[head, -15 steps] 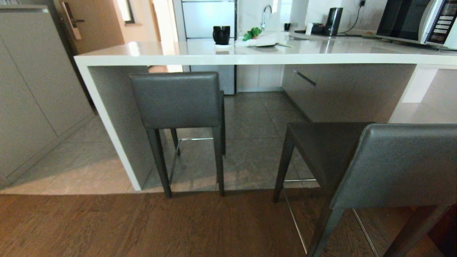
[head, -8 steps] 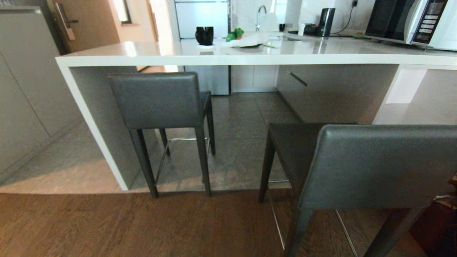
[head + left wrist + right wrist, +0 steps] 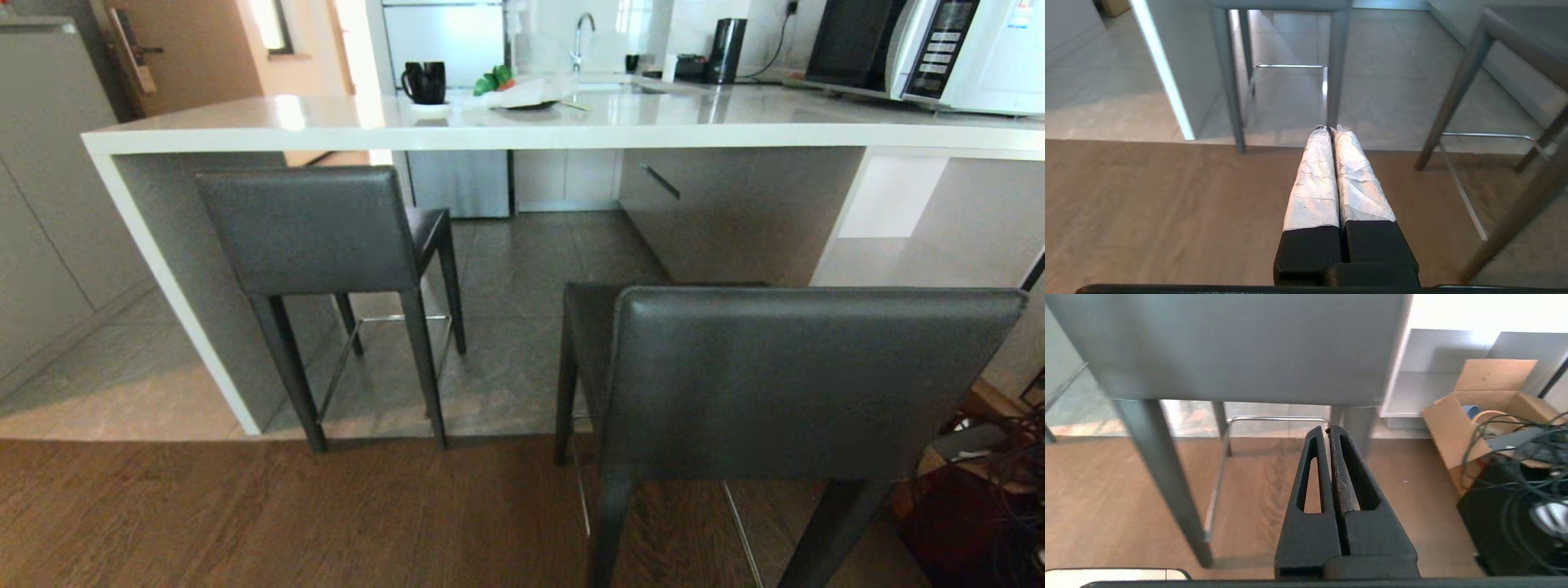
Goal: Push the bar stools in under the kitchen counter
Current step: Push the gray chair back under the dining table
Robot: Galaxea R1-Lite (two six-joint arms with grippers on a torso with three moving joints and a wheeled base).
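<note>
Two dark grey bar stools stand before the white kitchen counter [image 3: 490, 135]. The left stool [image 3: 302, 229] is tucked partly under the counter beside its white side panel [image 3: 175, 294]. The right stool [image 3: 808, 376] stands out from the counter on the wood floor, close in front of me, its backrest facing me. Neither arm shows in the head view. My left gripper [image 3: 1329, 129] is shut and empty, low over the floor, pointing toward the left stool's legs [image 3: 1333, 69]. My right gripper [image 3: 1328, 429] is shut and empty, just behind the right stool's backrest [image 3: 1241, 347].
On the counter sit a black mug [image 3: 424, 82], a plate with greens [image 3: 514, 94], a kettle [image 3: 725, 51] and a microwave [image 3: 922, 49]. Grey cabinets [image 3: 41, 212] line the left wall. A cardboard box [image 3: 1486, 412] and tangled black cables [image 3: 1523, 490] lie on the floor at the right.
The whole head view has shifted left, so the camera has moved right; the right stool now sits nearer the middle of the picture. The stools themselves have not moved.
</note>
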